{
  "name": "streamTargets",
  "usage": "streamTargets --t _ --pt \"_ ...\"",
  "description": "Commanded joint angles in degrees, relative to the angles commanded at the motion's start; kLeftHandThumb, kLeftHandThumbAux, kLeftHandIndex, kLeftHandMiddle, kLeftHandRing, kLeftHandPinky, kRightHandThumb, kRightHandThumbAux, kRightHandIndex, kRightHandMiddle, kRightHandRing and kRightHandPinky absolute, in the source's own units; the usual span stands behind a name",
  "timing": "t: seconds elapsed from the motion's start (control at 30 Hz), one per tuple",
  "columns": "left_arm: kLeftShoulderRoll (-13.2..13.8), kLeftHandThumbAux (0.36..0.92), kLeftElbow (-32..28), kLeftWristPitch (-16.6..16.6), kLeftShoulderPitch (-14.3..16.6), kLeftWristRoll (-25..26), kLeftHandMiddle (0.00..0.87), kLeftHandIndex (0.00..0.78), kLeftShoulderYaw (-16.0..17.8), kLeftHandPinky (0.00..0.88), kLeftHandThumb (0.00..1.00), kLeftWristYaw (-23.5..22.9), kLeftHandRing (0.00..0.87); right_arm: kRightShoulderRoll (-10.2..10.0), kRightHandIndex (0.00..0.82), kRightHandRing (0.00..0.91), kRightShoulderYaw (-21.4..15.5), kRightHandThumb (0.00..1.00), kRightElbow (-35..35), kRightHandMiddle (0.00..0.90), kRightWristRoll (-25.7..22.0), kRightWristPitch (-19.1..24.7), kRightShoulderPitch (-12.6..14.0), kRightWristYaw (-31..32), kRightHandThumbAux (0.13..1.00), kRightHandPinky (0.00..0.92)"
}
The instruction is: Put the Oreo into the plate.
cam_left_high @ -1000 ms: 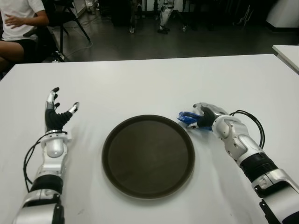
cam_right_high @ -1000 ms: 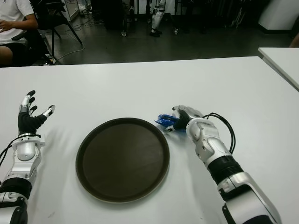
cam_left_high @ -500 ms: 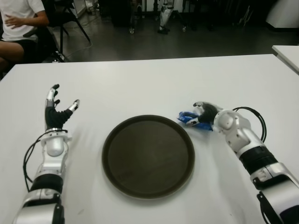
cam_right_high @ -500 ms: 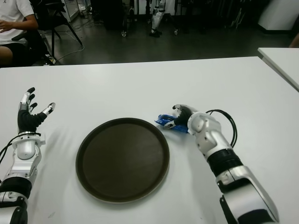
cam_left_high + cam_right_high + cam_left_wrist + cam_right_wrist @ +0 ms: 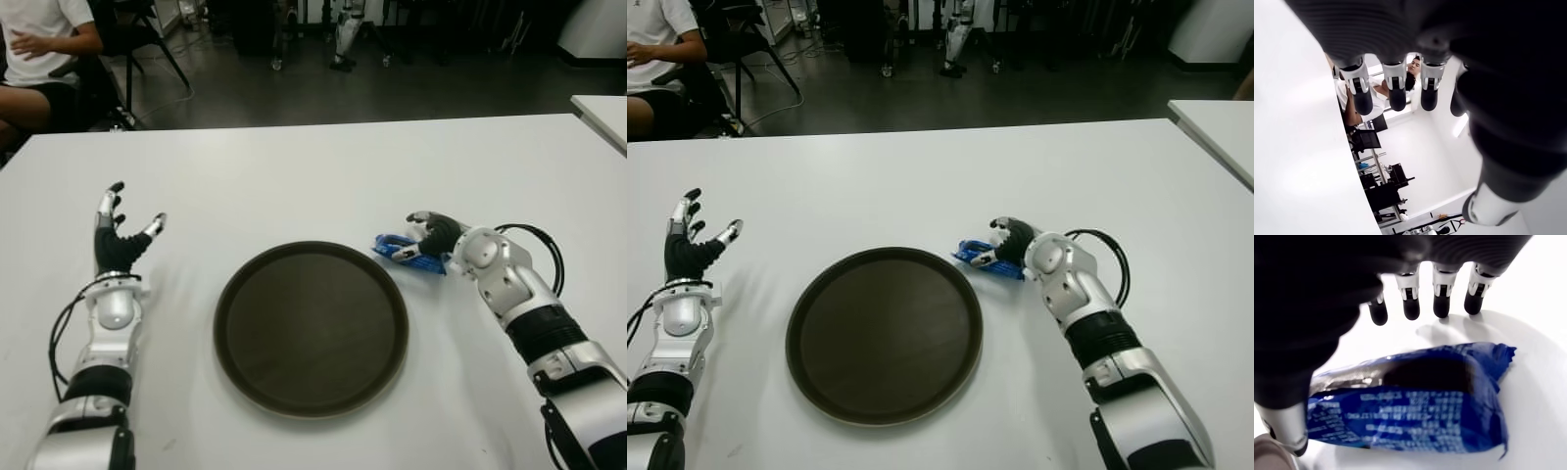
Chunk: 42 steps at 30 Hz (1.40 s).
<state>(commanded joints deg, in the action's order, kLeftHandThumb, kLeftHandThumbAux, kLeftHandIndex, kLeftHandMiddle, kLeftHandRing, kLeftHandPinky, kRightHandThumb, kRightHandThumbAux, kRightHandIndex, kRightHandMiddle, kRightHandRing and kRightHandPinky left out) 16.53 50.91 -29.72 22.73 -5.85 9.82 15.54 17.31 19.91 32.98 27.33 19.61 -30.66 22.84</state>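
The Oreo is a blue packet [image 5: 395, 250] lying on the white table [image 5: 294, 186], just off the right rim of the round dark plate [image 5: 312, 328]. My right hand [image 5: 429, 233] sits over the packet's right end. The right wrist view shows the fingers [image 5: 1411, 303] held straight past the packet [image 5: 1415, 401] and the thumb beside it, not closed on it. Nothing lies in the plate. My left hand [image 5: 120, 230] shows to the left of the plate, palm raised, fingers [image 5: 1396, 90] spread and holding nothing.
A seated person [image 5: 39, 44] is beyond the table's far left corner, with chairs and dark floor behind the far edge. A second white table [image 5: 602, 108] shows at the right edge. A black cable [image 5: 534, 245] loops by my right wrist.
My right forearm has swung a little to the right and the hand has settled higher over the packet, which has hardly shifted. The left hand stays raised in about the same place.
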Motion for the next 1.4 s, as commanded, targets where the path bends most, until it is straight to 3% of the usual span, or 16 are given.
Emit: streamTargets --t 0.4,0.97,1.03,1.1,1.4 --pt "0.18 0.774 -1.53 1.96 -0.55 -0.79 0.021 0.001 -0.34 0.024 0.0 0.66 0.025 1.09 0.0 0.0 2.42 0.0 -1.21 0.0 2.53 0.57 0.2 -1.41 0.641 0.0" --pt "-0.91 0.712 -6.54 6.44 -2.17 -0.19 0.013 0.0 -0.09 0.043 0.0 0.79 0.026 1.47 0.0 0.0 2.95 0.0 -3.25 0.003 2.6 4.05 -0.01 0.64 0.661 0.0" --pt "-0.85 0.711 -5.48 6.5 -1.64 -0.08 0.013 0.0 -0.04 0.042 0.0 0.87 0.027 1.51 0.0 0.0 3.01 0.0 -3.26 0.003 2.66 4.1 -0.04 0.62 0.662 0.0" --pt "-0.04 0.71 -0.4 5.73 0.52 0.57 0.012 0.0 0.48 0.041 0.0 0.18 0.028 1.5 0.0 0.0 2.95 0.0 -3.28 0.003 2.67 4.03 0.04 0.36 0.662 0.0" --pt "0.3 0.714 0.04 3.33 0.12 -0.35 0.004 0.0 -0.02 0.021 0.0 1.08 0.019 1.31 0.0 0.0 5.17 0.0 -3.9 0.0 5.25 5.75 0.19 -0.53 0.658 0.0"
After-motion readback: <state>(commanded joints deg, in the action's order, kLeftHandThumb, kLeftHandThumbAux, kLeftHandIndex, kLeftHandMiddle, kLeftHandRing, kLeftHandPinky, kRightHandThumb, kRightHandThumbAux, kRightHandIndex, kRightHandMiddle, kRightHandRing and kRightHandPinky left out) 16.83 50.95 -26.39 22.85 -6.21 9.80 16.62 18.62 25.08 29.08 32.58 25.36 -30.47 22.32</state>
